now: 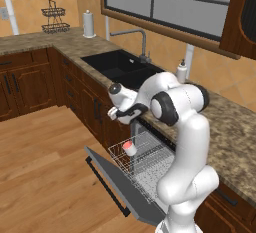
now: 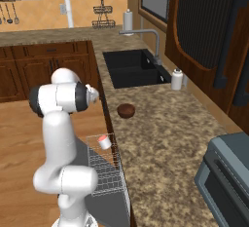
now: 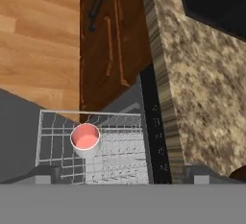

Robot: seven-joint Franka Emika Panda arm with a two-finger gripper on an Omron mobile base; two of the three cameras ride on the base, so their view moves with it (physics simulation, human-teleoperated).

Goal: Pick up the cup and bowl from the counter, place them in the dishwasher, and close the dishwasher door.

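One cup (image 3: 86, 139) stands upright in the white wire rack (image 3: 57, 143) of the dishwasher (image 1: 145, 172), its pinkish inside facing up; in the hand view it sits just ahead of the claw and a little to the left of its centre line, apart from both tips. The claw (image 3: 122, 179) holds nothing and its jaws are spread wide, one dark fingertip (image 3: 45, 174) showing at the lower left of that view and the other at the lower right. The rack rests pulled out over the dishwasher door (image 1: 117, 187), which hangs partly open, sloping up at an angle, below the claw. The black control strip (image 3: 154, 122) runs along the rack's far side, directly under the edge of the counter (image 2: 160, 138). The bowl (image 2: 126, 110) sits on the counter near that edge, up past the rack and to the claw's right in the right base view, well apart from the cup. Farther along the counter lies the black sink (image 2: 133, 67), with a white soap bottle (image 2: 177, 80) at its corner.
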